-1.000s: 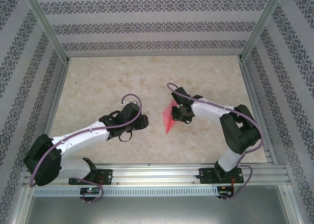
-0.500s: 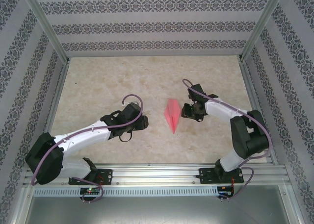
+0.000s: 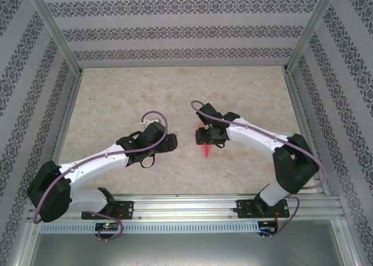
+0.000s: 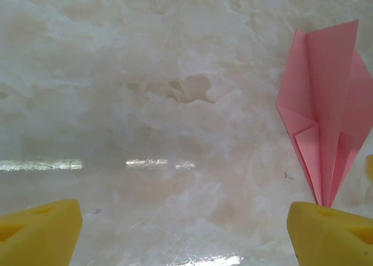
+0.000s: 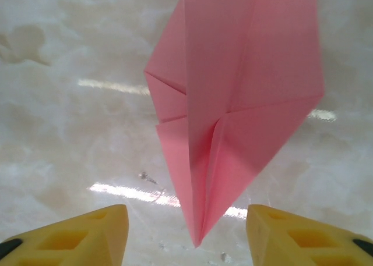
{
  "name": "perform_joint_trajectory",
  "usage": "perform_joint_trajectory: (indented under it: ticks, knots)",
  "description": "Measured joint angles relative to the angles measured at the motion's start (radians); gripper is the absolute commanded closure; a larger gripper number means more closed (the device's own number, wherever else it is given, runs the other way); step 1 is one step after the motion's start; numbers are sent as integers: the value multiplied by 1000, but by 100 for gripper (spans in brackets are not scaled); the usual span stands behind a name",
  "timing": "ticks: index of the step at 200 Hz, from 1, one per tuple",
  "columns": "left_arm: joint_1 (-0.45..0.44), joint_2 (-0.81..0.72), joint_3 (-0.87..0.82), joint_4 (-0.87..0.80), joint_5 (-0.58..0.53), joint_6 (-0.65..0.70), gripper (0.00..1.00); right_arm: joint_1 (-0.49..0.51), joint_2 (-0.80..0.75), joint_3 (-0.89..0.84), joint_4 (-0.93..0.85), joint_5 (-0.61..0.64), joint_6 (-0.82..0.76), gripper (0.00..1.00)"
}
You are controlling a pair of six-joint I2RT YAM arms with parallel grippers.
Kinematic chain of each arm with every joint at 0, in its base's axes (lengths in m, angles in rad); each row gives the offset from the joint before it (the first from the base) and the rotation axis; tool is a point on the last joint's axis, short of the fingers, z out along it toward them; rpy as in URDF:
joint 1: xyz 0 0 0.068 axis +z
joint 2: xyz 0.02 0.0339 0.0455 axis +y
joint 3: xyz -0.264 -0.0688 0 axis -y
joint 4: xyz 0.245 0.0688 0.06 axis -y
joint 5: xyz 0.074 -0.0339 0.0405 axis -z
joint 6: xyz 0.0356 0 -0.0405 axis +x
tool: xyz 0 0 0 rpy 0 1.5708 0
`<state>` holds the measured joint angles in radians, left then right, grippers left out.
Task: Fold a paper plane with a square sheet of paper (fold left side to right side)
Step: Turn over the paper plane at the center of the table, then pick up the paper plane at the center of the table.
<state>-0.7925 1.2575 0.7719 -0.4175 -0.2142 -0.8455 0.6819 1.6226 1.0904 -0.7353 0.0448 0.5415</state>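
Folding looks finished to me: the paper plane lies flat on the table, its nose pointing between my right gripper's parted fingers, left gripper gaping wide beside it, so next I'd lift both arms clear.

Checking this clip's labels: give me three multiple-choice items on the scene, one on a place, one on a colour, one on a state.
1. Where is the paper plane? A in the far left corner; B on the table under the right gripper; C held up in the air.
2. Its colour? A white; B blue; C pink.
3. The right gripper's jaws? A open, off the paper; B shut on the paper; C shut, empty.
Key: 1 B, the right wrist view shows it flat on the table below that gripper; 2 C, plainly pink; 3 A, gaps show on both sides of the tip.
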Motion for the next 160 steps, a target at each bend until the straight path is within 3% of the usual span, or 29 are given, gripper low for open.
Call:
perform_joint_trajectory:
  ticks: [40, 160]
  knots:
    - [0, -40, -6, -23, -35, 0, 3, 19, 125, 64, -40, 52, 6, 34]
    - [0, -41, -19, -27, -39, 1, 3, 71, 299, 198, -124, 147, -21, 36]
